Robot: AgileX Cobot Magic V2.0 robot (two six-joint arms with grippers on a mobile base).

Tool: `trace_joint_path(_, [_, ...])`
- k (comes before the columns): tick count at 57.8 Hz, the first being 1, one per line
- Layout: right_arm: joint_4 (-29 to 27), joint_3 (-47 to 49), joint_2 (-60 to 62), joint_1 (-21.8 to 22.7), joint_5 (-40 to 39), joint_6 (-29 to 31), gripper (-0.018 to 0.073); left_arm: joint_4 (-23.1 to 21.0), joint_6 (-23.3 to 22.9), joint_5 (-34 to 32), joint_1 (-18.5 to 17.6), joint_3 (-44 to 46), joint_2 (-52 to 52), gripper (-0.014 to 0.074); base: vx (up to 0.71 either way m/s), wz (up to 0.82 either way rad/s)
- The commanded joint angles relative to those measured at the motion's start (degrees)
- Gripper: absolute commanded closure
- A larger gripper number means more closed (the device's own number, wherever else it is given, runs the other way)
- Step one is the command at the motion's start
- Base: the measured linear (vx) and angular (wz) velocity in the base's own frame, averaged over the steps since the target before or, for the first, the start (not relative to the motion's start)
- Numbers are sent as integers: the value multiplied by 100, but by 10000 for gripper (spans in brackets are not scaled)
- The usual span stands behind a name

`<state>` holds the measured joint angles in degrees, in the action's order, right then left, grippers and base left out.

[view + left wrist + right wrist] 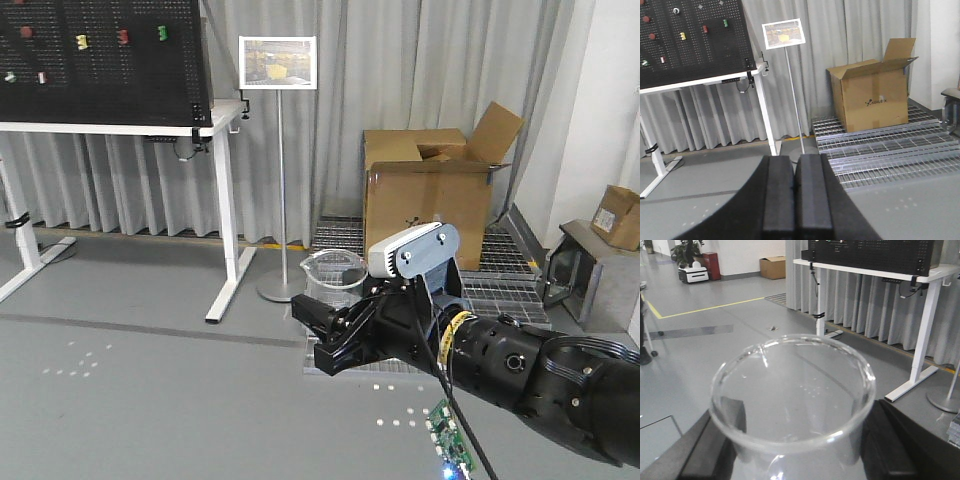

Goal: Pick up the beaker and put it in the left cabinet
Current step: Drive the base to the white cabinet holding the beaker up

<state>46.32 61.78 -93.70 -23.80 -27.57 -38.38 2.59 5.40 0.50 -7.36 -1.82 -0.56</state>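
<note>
Gripping the beaker (333,278) near its base, the right tool (335,322) is clamped on the glass from both sides. In the right wrist view its dark fingers (707,455) press against the clear wall to left and right. The beaker stands upright, long axis vertical and open mouth facing up, with its pour spout (760,347) on the left of the rim in the exterior view. It is held in the air above the grey floor (150,400) and rests on nothing.

The left tool (794,200) has its two black pads pressed together with nothing between them, and its view does not show the beaker. The right arm is therefore the only one placed to carry the glass.

The left cabinet does not appear in any view, so I cannot tell which way it lies from the beaker. My judgement is that the coming move depends on bringing a shelf into sight while keeping the glass level.

Ahead stands a white counter (120,128) carrying a black pegboard (100,60). Beside it is a sign stand (278,160), then an open cardboard box (430,190) on metal grating (880,150), all before a grey curtain (400,70). These sit well apart from the beaker. Nothing is close around it.
</note>
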Motion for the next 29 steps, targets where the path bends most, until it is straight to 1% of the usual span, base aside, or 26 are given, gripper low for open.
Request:
trace_joint_path(1, [-129, 162, 279, 22, -362, -10, 568, -18, -15, -482, -3, -90, -99, 595, 65, -8])
trace_joint_path(29, [-129, 162, 279, 22, -356, -10, 568, -18, -15, -482, -3, -90, -99, 595, 63, -9])
